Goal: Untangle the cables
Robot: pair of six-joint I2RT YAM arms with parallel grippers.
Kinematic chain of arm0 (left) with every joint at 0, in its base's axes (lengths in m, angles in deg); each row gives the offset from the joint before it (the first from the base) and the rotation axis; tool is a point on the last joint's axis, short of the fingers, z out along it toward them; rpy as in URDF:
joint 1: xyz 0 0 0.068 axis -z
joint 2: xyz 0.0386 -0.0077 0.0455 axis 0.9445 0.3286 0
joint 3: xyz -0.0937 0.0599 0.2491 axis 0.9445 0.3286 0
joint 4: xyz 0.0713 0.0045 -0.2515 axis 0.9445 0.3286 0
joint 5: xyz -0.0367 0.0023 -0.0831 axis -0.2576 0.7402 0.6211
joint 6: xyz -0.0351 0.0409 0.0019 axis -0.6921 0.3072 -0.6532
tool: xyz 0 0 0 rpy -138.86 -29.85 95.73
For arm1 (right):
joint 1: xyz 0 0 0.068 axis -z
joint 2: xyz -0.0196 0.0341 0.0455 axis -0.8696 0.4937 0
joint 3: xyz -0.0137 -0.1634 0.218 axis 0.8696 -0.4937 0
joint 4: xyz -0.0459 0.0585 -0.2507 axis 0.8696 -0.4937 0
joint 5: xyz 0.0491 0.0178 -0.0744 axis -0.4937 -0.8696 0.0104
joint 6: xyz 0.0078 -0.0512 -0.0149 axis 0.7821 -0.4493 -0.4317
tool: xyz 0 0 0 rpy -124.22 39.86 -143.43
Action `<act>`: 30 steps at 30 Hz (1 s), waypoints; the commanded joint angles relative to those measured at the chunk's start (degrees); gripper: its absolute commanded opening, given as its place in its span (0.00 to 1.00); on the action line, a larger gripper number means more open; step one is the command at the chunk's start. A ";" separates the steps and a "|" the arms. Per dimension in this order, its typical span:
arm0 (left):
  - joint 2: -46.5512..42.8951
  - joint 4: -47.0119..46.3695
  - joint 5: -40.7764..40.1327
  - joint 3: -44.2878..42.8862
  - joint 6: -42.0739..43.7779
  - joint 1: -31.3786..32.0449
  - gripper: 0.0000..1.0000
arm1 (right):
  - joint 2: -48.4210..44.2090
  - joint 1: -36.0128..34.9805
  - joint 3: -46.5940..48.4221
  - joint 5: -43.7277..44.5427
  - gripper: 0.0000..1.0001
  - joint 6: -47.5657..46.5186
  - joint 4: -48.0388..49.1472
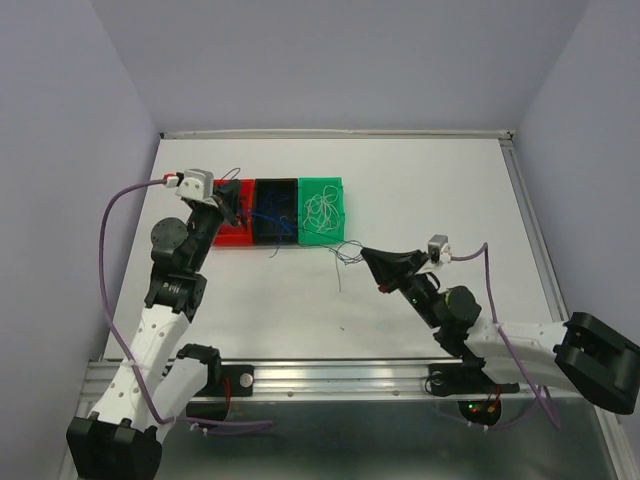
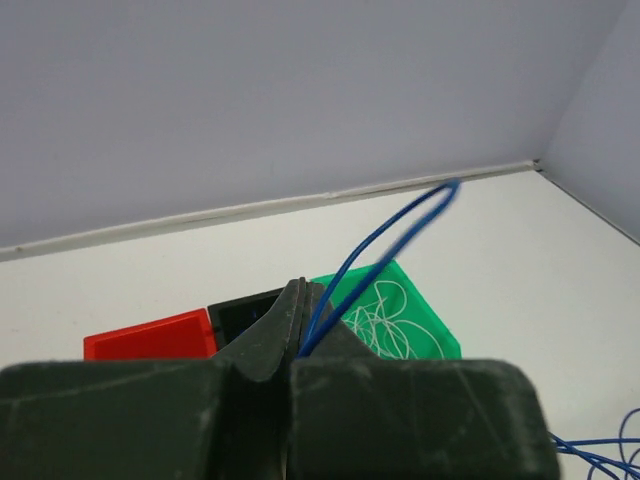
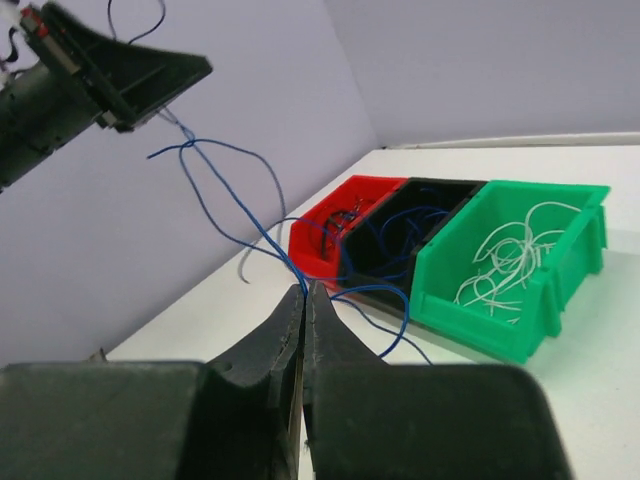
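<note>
Thin blue cables point(image 3: 235, 205) stretch between my two grippers above the table. My left gripper point(image 1: 232, 200) is shut on a blue cable point(image 2: 375, 240) and hangs over the red bin point(image 1: 233, 225). My right gripper point(image 1: 366, 254) is shut on a blue cable point(image 3: 290, 268) just right of the bins; its closed tips show in the right wrist view point(image 3: 304, 292). More blue cable lies in the black bin point(image 1: 275, 212) and trails onto the table point(image 1: 345, 255). White cables point(image 1: 322, 208) lie in the green bin point(image 1: 338, 236). Dark cables sit in the red bin point(image 3: 345, 215).
The three bins stand in a row at the back left of the white table point(image 1: 450, 190). Purple arm cables point(image 1: 115, 210) loop beside the left arm. A metal rail point(image 1: 330, 375) runs along the near edge.
</note>
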 commanded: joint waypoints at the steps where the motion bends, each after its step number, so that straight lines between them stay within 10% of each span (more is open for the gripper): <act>1: -2.72 -3.31 -13.12 -0.21 1.22 -1.07 0.00 | -4.20 -0.14 -3.46 16.84 0.01 2.70 -1.11; 10: -6.24 -2.51 -22.45 -1.26 2.80 -3.27 0.00 | -27.83 -0.14 -11.92 42.10 0.01 12.28 -15.75; 17: -7.11 -2.43 -23.87 -2.05 2.72 -6.08 0.00 | -41.90 -0.06 -14.20 44.68 0.01 13.87 -27.29; 23: -7.21 -2.60 11.46 -1.26 2.36 -6.26 0.00 | -37.80 -0.14 -9.81 17.95 0.38 3.77 -27.91; 30: -6.67 -1.20 29.74 -4.42 1.22 -5.56 0.00 | -11.27 -0.23 8.09 -8.03 0.70 -0.89 -29.67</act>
